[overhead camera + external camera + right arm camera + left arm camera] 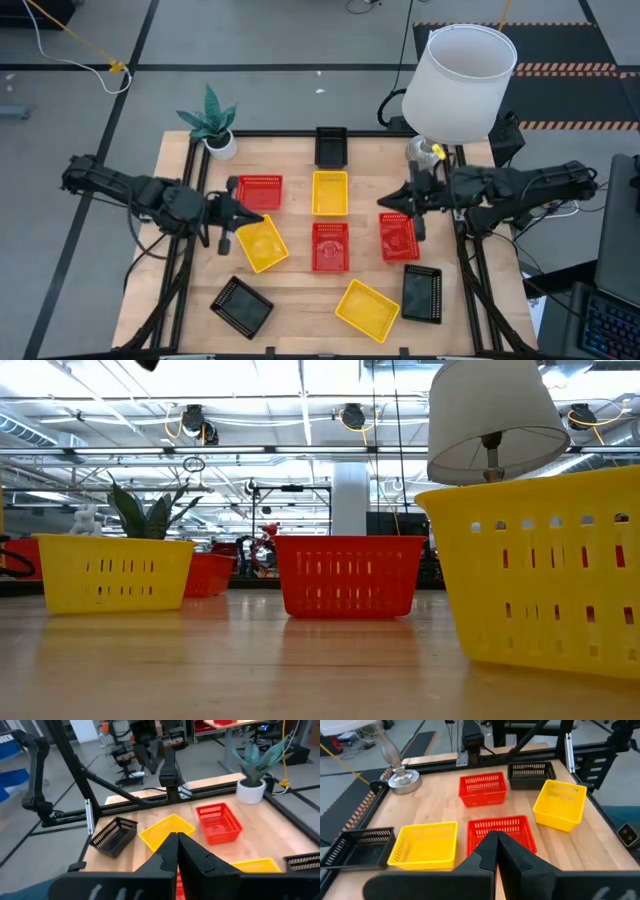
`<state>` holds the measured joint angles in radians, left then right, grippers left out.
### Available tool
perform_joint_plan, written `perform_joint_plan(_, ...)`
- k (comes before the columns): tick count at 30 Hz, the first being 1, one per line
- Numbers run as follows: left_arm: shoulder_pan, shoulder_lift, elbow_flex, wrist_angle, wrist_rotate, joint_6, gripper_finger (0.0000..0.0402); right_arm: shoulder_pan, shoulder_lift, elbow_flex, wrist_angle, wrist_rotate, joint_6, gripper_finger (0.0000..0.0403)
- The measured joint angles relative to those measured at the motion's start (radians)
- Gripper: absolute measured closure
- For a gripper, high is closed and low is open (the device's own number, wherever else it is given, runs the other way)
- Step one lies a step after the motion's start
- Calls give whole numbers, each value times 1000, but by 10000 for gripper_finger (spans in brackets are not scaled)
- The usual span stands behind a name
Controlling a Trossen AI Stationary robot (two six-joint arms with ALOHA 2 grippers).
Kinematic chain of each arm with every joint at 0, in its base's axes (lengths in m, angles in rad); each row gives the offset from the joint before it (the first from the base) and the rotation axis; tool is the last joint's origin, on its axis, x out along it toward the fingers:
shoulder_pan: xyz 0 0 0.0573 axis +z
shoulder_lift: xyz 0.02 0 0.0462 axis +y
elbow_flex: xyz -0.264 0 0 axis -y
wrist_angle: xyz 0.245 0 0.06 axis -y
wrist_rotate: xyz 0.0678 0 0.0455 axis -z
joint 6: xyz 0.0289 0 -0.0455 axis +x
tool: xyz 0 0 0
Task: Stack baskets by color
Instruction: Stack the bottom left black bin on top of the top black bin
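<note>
Yellow basket [545, 575] fills the near right of the low view; red basket [348, 573] sits mid-table behind it, another yellow basket [113, 572] at left, lampshade [495, 422] overhead. No gripper in this view.

High view: I count nine baskets, all single, none stacked. Back row: black basket [331, 146]. Next: red [259, 191], yellow [330, 192]. Middle: tilted yellow [262, 243], red [330, 246], red [398, 237]. Front: black [241, 306], yellow [367, 309], black [421, 293]. Left gripper [256, 219] hangs between the back-left red and the tilted yellow, fingers pinched together, holding nothing. Right gripper [385, 203] is at the back edge of the rightmost red basket, fingers also together, nothing in them. Potted plant [212, 122] at back-left corner, lamp at back right.

Left wrist view: my left fingers [512, 860] meet at the tip, empty; red, yellow and black baskets ahead.

Right wrist view: right fingers [192, 856] pressed together, empty; plant [255, 762] beyond a red basket [218, 822].
</note>
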<state>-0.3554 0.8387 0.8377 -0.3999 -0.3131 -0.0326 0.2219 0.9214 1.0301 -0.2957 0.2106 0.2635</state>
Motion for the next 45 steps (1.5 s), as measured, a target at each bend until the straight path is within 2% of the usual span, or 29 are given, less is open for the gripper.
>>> perform_joint_plan(4, -25, 0, -64, 59, -7, 51, 392, 70, 28, -56, 46, 46, 47, 403)
perform_joint_plan(10, -46, -1, -88, 57, -2, 22, 392, 153, 105, -91, 45, 130, 57, 403)
perform_joint_plan(13, -56, -1, -111, 54, 0, 8, 391, 151, 127, -91, 66, 136, 18, 403)
perform_joint_plan(16, -59, -1, -126, 51, 0, 6, 389, 145, 141, -87, 120, 185, -15, 403)
perform_joint_plan(22, -44, -1, -129, 41, -6, 23, 364, 125, 172, -87, 176, 189, -79, 403)
perform_joint_plan(28, 22, 12, -129, -61, -107, -41, 340, 89, 197, -87, 177, 188, -104, 403)
perform_joint_plan(30, 43, 25, -130, -84, -96, -67, 329, 85, 210, -87, 172, 187, -122, 403)
perform_joint_plan(33, 43, 44, -129, -78, 6, -95, 311, 85, 231, -88, 150, 185, -147, 403)
perform_joint_plan(36, -4, 71, -129, -74, 93, -144, 291, 85, 244, -88, 142, 182, -152, 403)
perform_joint_plan(39, -96, 114, -129, -71, 140, -210, 279, 86, 246, -88, 141, 180, -157, 403)
perform_joint_plan(42, -221, 177, -123, -78, 156, -273, 279, 86, 245, -88, 148, 180, -172, 403)
perform_joint_plan(45, -344, 262, -67, -95, 135, -328, 287, 85, 245, -88, 152, 182, -173, 403)
